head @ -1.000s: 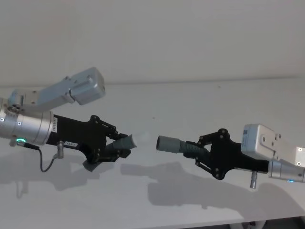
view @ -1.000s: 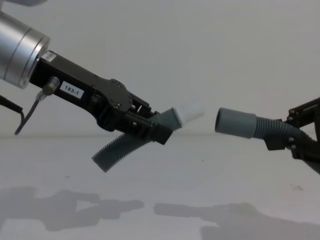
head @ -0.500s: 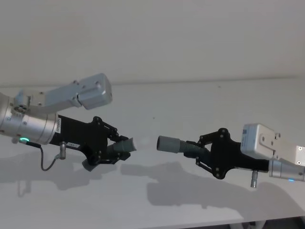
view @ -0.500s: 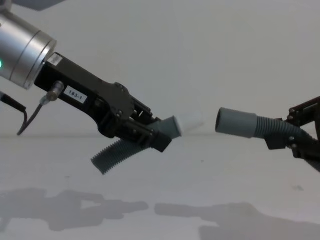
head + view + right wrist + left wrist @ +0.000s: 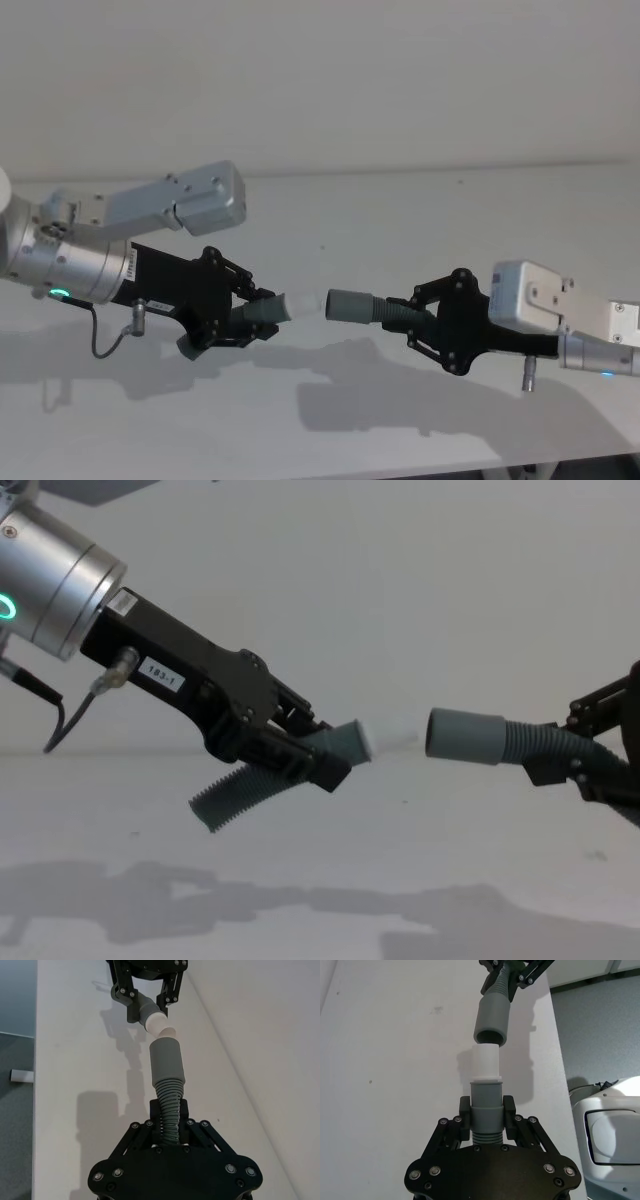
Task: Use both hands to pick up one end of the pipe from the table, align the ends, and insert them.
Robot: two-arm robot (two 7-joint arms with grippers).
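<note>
My left gripper is shut on one pipe piece just behind its grey collar, held above the white table. That piece's white plug tip points at the grey cuff of the other piece. My right gripper is shut on the corrugated hose behind that cuff. From the chest, the white tip stops a small gap short of the cuff, roughly level with it. The left piece's corrugated tail hangs below the left gripper.
Both pieces hang over the middle of the table, with shadows beneath. The table's front edge runs close below the arms. A white machine body stands beyond the table's front edge.
My left gripper has carried its piece right, toward the cuff, and the right gripper has shifted slightly left. The gap between tip and cuff has shrunk to almost nothing.
</note>
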